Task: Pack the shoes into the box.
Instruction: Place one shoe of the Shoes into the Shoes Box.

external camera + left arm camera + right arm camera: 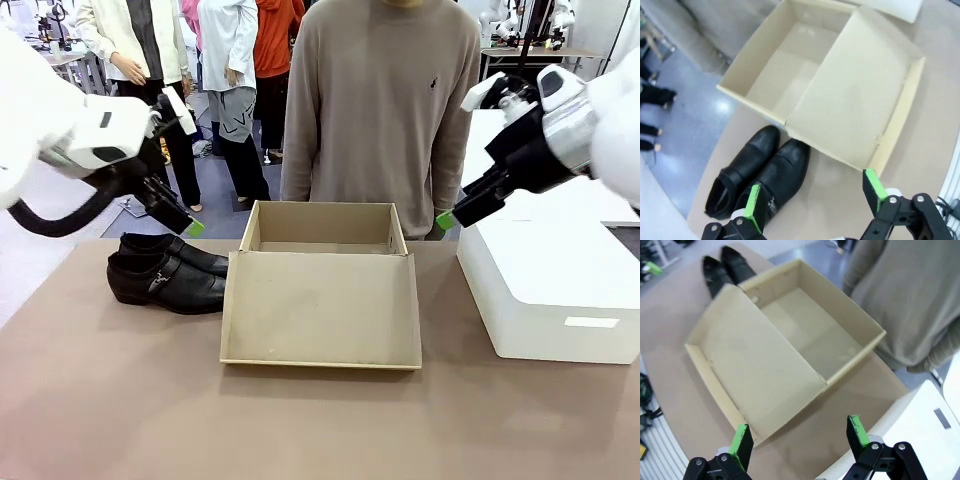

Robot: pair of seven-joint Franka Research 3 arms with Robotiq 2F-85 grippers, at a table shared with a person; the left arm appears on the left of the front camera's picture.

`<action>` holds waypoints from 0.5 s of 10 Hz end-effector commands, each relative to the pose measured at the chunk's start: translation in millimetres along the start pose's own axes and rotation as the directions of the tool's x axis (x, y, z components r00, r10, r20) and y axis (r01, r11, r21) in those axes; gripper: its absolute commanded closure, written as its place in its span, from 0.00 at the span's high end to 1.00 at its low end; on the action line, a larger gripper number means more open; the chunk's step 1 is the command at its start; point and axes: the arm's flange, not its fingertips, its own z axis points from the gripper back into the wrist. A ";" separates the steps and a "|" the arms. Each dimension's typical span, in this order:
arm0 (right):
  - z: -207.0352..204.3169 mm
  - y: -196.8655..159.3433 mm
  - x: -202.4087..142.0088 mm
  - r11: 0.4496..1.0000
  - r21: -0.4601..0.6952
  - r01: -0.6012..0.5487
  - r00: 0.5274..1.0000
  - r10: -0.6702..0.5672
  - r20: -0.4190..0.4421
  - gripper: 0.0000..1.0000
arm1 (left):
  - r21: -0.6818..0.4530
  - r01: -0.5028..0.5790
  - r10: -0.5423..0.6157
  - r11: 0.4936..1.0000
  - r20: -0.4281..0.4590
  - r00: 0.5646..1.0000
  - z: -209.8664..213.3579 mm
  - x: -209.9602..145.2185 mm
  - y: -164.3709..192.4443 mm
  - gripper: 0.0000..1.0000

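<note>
Two glossy black shoes [165,272] lie side by side on the brown table, just left of the box [322,232]. The tan cardboard box stands open, its flap lid [320,310] folded flat toward me. My left gripper [190,228] hovers open above the shoes. In the left wrist view the shoes [760,170] lie below its spread fingers [756,200], with the box [790,65] beyond. My right gripper [447,218] hangs open in the air to the right of the box. From the right wrist, the box [810,325] and the shoes [722,267] lie beyond the open right gripper [799,435].
A large white rectangular block [550,290] stands on the table's right side, close under my right arm. A person in a beige sweater [385,110] stands right behind the box at the far edge. The near part of the table [300,420] is bare.
</note>
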 end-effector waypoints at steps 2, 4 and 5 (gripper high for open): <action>26.5 -8.9 -25.1 0.990 0.117 -0.079 0.990 0.064 0.127 1.00 | -0.141 0.100 -0.077 0.985 0.154 0.985 17.4 -13.5 15.0 1.00; 34.3 -12.2 -33.1 0.987 0.133 -0.089 0.980 0.062 0.191 1.00 | -0.157 0.079 -0.042 0.984 0.230 0.972 23.2 -19.2 19.4 1.00; 35.7 -12.5 -36.1 0.986 0.140 -0.089 0.977 0.059 0.205 1.00 | -0.170 0.059 -0.013 0.984 0.259 0.966 26.7 -21.3 21.6 1.00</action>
